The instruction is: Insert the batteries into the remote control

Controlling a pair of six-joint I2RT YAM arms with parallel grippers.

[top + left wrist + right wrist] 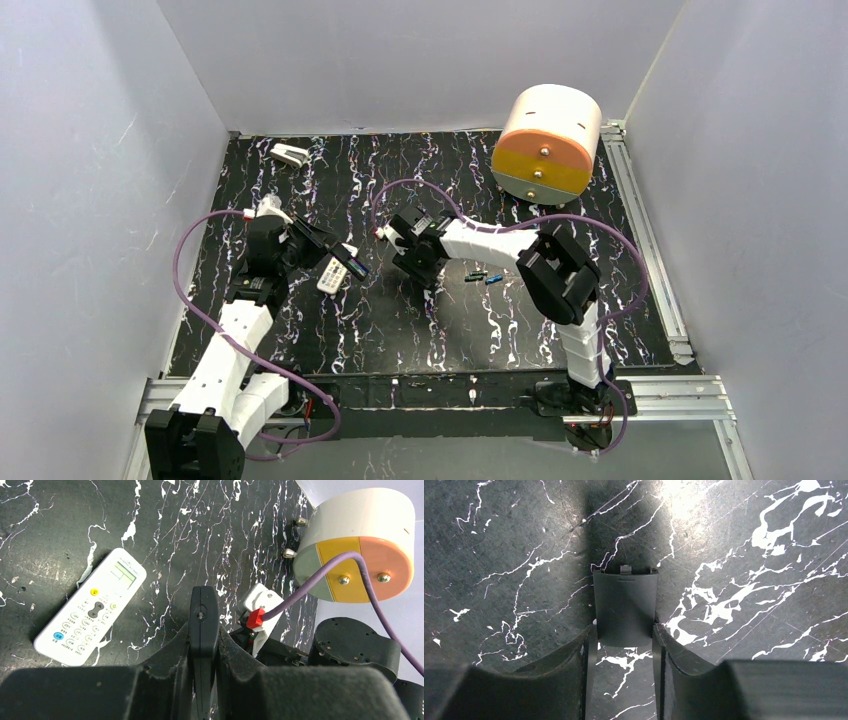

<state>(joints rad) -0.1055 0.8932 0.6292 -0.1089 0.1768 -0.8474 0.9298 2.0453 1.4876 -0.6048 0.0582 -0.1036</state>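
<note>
Top external view: batteries [485,278] loose on marbled table [450,330], beside right forearm. White remote control [332,276] flat, buttons up, just beside left gripper [203,636], clenched on black strip [202,605]. Right gripper [624,630] is closing on dark tabbed cover [625,600] from both edges. Farther back: orange-yellow drum [548,140], white-grey block [290,154].

Top view: the batteries [484,278] are small (green and blue tints register), and the black strip [350,266] masks one end of the remote control [330,279]. Left wrist view: the strip's near end is concealed inside the left gripper [202,650]. Right wrist view: the right gripper [625,636] overlaps the near corners of the dark cover [625,600]; table contact indeterminate.
</note>
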